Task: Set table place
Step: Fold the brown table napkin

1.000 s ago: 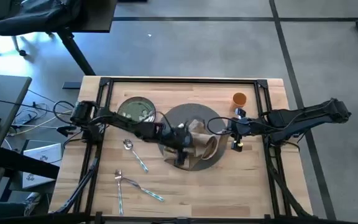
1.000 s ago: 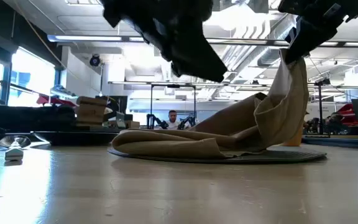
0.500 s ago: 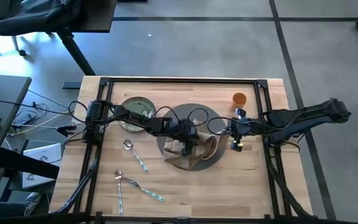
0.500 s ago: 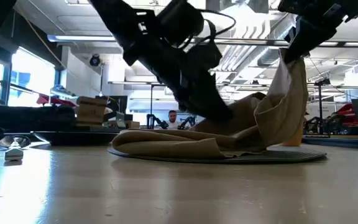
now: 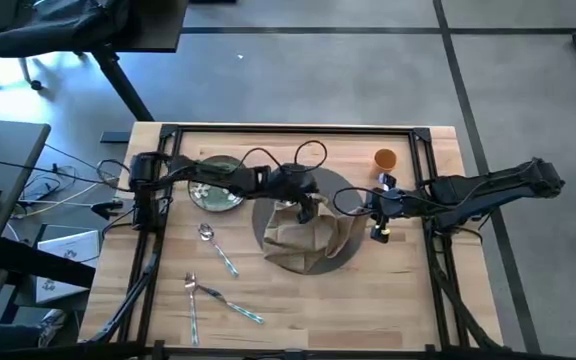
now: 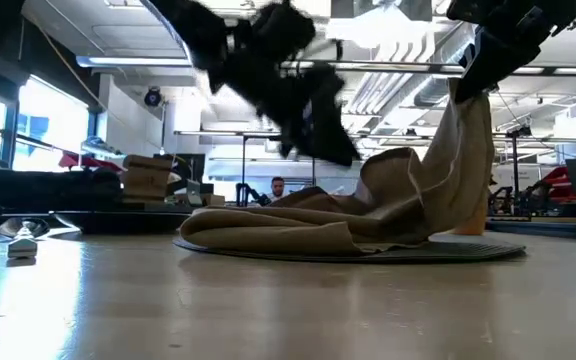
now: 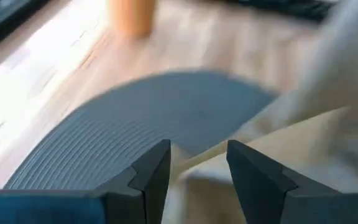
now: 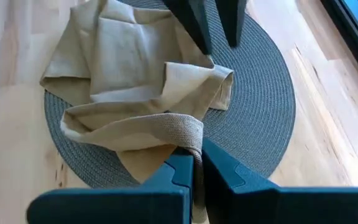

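Napkin (image 5: 308,238) hangs pinched in your right end effector (image 8: 196,163), trailing across the mat (image 5: 343,190); your left end effector (image 7: 197,163), released, hovers just above its far folds.

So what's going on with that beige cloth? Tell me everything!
The beige cloth napkin looks soft, plain and woven, and it lies crumpled in loose folds on the round grey mat. The right end effector pinches one edge, so in the low view that side rises like a little tent. The left end effector hovers open just above it, holding nothing.
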